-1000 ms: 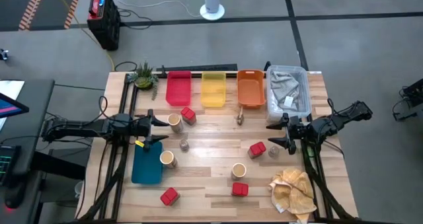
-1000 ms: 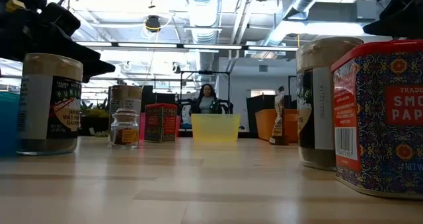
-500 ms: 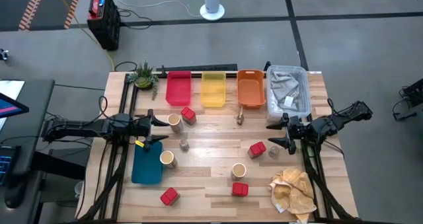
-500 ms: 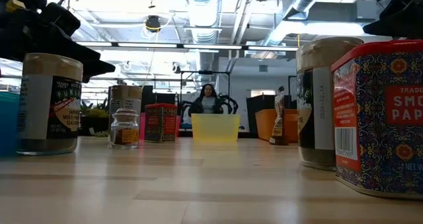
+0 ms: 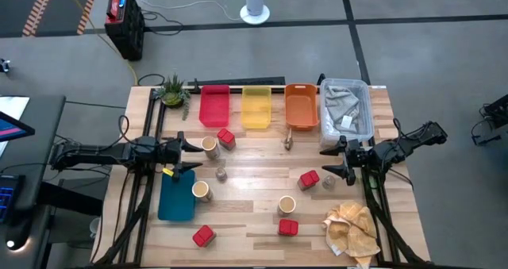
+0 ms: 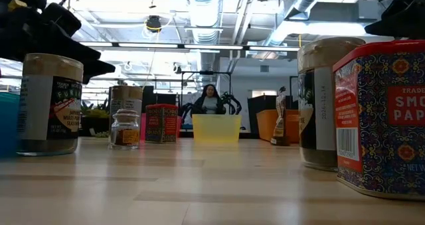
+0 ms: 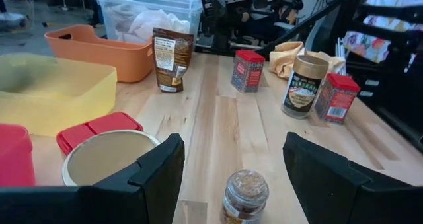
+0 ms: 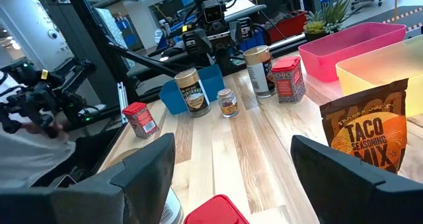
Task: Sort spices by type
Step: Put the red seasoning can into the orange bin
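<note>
Spices: tins (image 5: 226,139), cylinders (image 5: 209,146), two jars (image 5: 221,174), scattered loose on table (image 5: 254,221) (none in trays (image 5: 214,106)). Left gripper (image 5: 189,155) spread, beside cylinder; right gripper (image 5: 333,159) spread, near tin.

High overhead; low tabletop-level; wrists face inward across table (image 5: 262,154)

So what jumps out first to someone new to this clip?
The row of red tray, yellow tray and orange tray along the table's far edge, all empty. Red tins, such as one mid-table, lie scattered with tan cylinders. The left end effector and right end effector hover open at either side.
</note>
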`<action>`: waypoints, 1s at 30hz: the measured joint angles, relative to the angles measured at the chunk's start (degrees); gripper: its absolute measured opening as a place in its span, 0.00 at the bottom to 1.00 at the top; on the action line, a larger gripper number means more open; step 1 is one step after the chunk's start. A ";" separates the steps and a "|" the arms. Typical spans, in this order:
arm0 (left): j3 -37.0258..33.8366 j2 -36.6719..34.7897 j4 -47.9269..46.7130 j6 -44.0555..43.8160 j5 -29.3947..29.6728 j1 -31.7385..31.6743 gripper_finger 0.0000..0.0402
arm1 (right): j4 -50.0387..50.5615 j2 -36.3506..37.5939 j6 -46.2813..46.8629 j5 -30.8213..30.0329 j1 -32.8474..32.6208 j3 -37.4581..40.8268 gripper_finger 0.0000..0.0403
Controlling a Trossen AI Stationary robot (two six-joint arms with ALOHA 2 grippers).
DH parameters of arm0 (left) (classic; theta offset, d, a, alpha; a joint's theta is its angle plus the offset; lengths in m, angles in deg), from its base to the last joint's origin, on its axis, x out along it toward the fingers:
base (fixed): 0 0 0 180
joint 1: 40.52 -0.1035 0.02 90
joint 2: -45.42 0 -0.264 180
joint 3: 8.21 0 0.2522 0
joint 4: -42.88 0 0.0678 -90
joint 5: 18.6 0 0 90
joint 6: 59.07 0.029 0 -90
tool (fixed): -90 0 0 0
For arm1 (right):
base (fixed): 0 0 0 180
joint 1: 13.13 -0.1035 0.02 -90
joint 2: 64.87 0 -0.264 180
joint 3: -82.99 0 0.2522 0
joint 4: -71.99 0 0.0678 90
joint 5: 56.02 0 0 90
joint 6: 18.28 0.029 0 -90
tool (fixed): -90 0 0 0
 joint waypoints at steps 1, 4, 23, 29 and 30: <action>0.00 0.00 0.00 -0.97 0.00 0.02 0.61 | -0.01 0.00 -0.01 0.01 -0.01 -0.01 0.81; 0.00 0.00 -0.01 -4.30 0.00 0.02 0.61 | 0.01 -0.02 -0.01 -0.01 0.00 -0.01 0.81; 0.00 0.00 -0.86 -26.72 9.73 0.02 0.61 | -1.78 0.00 -10.06 -0.41 1.60 0.19 0.81; 0.00 0.00 -0.78 -28.54 8.97 0.02 0.61 | -9.81 0.09 -6.46 -0.49 3.71 0.32 0.81; 0.00 0.00 -0.72 -28.60 8.55 0.02 0.61 | -10.96 0.07 -6.00 -0.49 4.13 0.32 0.81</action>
